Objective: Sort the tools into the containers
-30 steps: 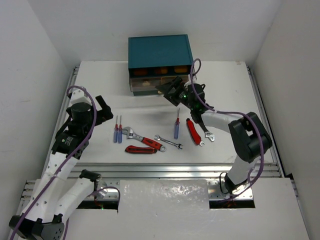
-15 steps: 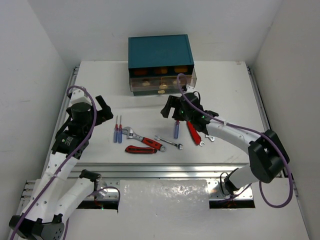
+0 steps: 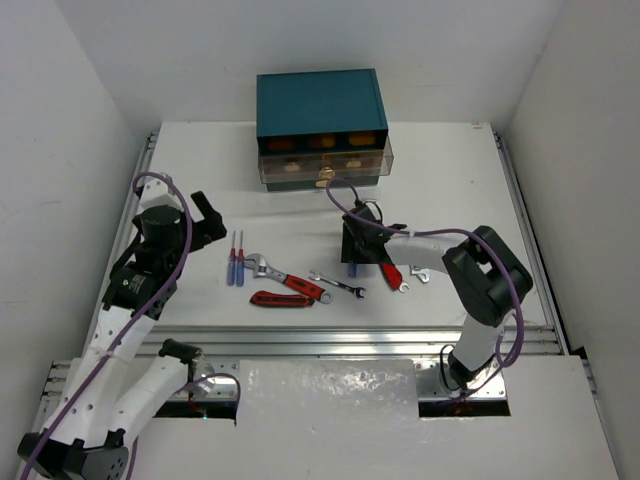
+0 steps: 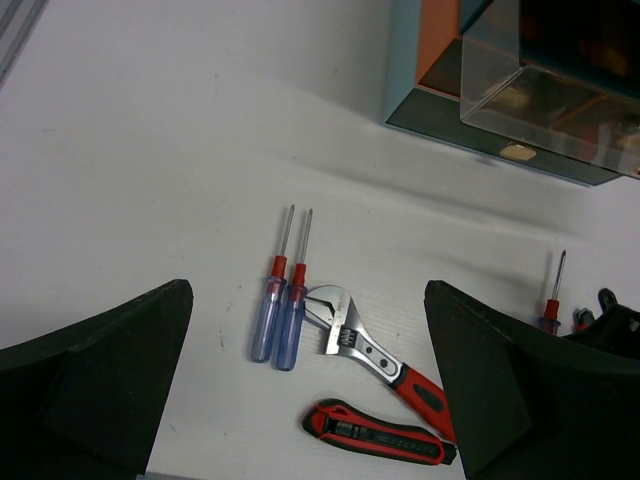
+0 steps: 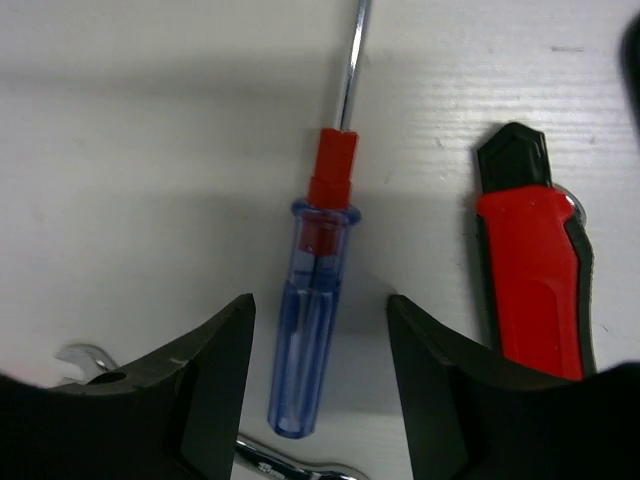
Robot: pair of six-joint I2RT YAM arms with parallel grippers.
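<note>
- I see the right gripper (image 5: 318, 335) low over the table (image 3: 200, 160), with its jaws apart.
- Its two fingers (image 5: 215, 390) stand on either side of the blue handle of one screwdriver (image 5: 322, 240); a narrow gap shows on each side, so nothing is pinched.
- This screwdriver lies flat, with its tip pointing to the teal chest (image 3: 320, 103).
- Just beside it on the right lies a red and black tool (image 5: 530, 270).
- The left gripper (image 4: 308, 330) hangs spread wide and holds nothing.
- Under it lie two more blue screwdrivers (image 4: 283, 300) side by side, then the red-handled adjustable wrench (image 4: 370, 350).
- A clear drawer (image 4: 540, 90) stands out from the front of the chest.
</note>
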